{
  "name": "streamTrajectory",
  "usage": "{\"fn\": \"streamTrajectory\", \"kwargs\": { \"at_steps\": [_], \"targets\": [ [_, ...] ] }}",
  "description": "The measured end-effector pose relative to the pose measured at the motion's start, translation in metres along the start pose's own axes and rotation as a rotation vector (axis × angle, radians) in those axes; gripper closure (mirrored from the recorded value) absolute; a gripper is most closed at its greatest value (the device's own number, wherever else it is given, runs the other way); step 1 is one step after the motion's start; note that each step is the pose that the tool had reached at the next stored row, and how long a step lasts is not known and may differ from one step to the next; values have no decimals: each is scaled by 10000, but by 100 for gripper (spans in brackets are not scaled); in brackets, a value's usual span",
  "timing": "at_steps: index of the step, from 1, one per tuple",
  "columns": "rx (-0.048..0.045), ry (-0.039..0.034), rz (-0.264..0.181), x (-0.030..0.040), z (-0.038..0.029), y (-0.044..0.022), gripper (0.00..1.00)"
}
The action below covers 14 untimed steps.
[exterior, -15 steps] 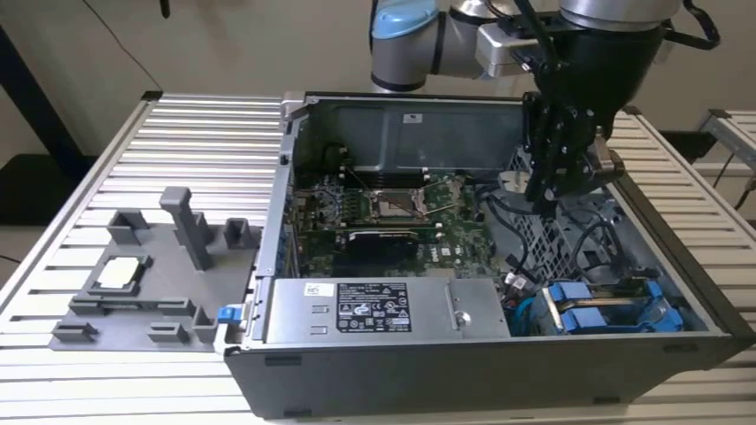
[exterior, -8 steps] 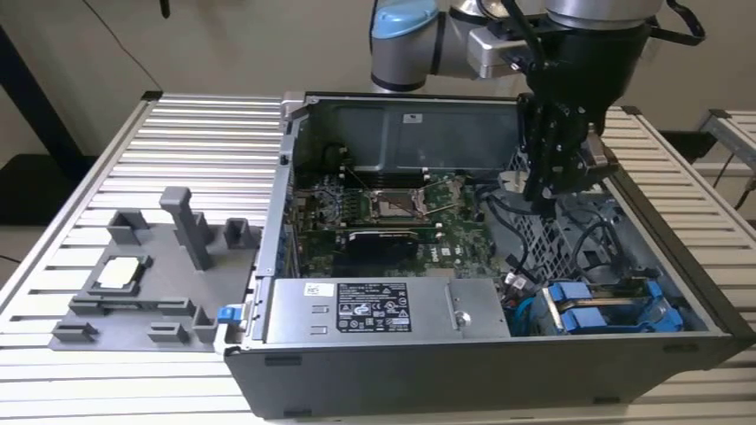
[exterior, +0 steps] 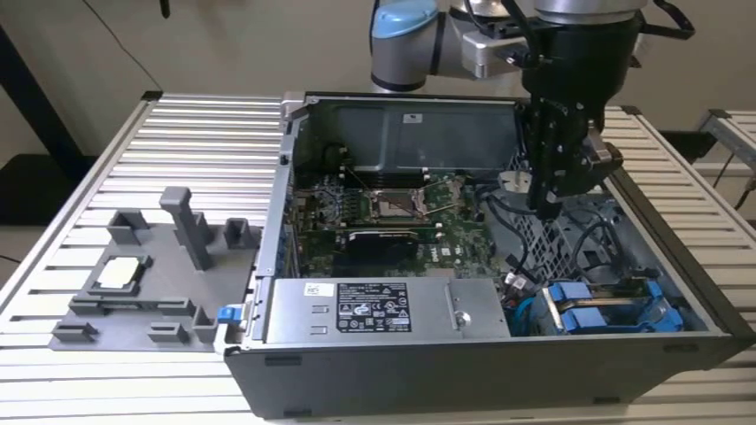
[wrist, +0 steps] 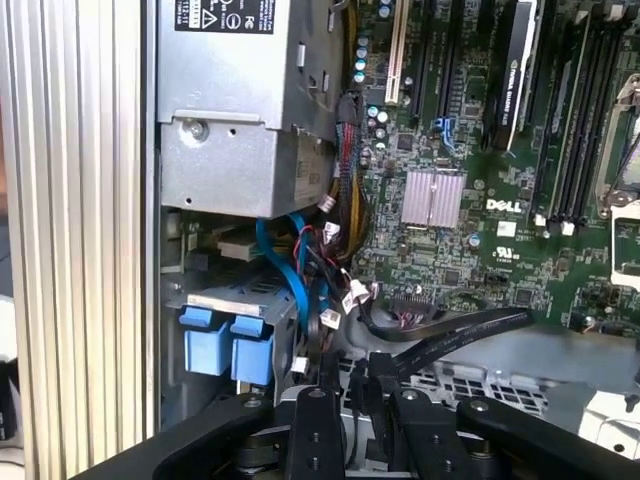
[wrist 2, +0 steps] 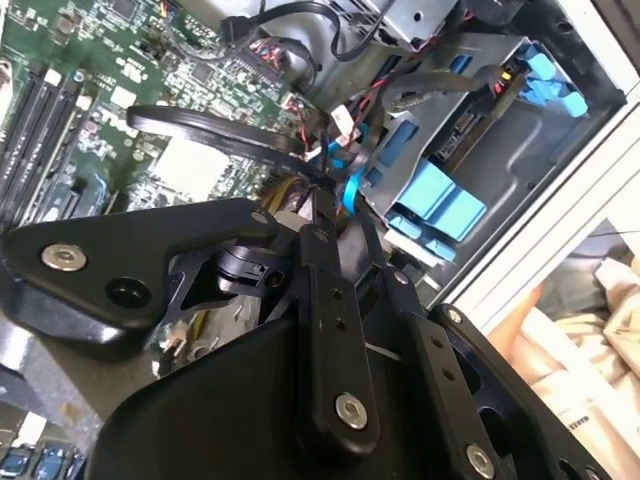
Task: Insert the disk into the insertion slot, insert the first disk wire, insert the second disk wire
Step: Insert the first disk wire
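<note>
the disk (exterior: 605,310) is seen seated in the insertion slot (wrist 2: 545,125), at the corner of the open computer case (exterior: 473,376) toward the exterior view's right, with its blue handles showing. the claw (exterior: 546,209) is held above the case, over the perforated cage (exterior: 534,243) and near the disk. in both wrist views its tips are drawn almost together among loose wires (wrist: 300,270) — whether one is gripped cannot be told. the case is carried by a slatted bench (exterior: 201,133).
</note>
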<state>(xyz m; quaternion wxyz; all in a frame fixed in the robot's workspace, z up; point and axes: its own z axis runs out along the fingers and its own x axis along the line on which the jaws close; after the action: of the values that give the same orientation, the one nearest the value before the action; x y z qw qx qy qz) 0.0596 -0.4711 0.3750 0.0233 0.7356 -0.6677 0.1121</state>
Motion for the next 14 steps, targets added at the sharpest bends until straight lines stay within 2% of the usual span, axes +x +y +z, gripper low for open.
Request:
{"fn": "streamTrajectory", "kwargs": {
  "at_steps": [2, 4, 6, 10, 14],
  "targets": [
    [78, 97, -36, -26, 7, 10, 73],
    [202, 113, -39, -49, 22, 22, 73],
    [279, 125, -37, -64, 36, 29, 73],
    [280, 250, -74, -72, 68, 32, 73],
    [280, 259, -77, -72, 68, 33, 73]
  ]
}}
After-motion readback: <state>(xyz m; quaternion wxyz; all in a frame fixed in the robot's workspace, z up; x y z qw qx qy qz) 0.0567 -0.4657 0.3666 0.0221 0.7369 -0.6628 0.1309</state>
